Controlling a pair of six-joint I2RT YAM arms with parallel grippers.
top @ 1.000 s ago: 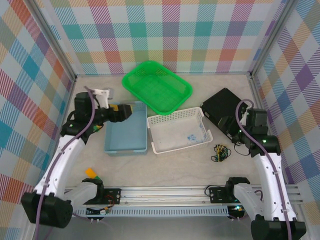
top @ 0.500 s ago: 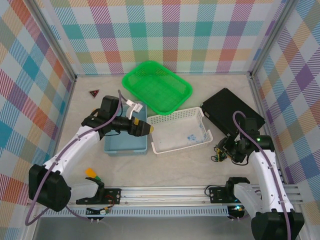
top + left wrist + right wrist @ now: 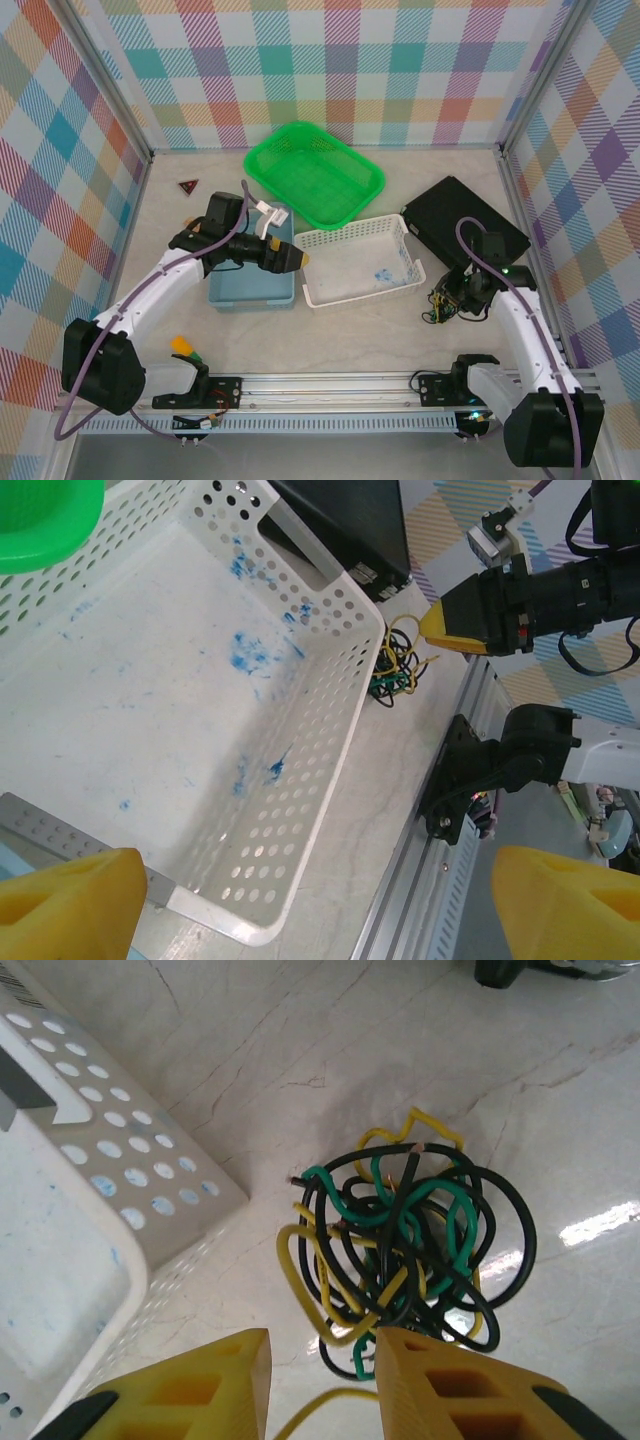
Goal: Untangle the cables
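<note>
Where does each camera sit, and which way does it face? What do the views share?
Top external: fixed above and behind the arms, facing down at the table; both arms show, with left gripper and right gripper.
Left wrist: on the left wrist, facing across the white basket toward the cables; own yellow fingers at the bottom corners.
Right wrist: on the right wrist, facing down at the cables; own yellow fingers at the bottom.
Shared: cables and white basket in all three.
</note>
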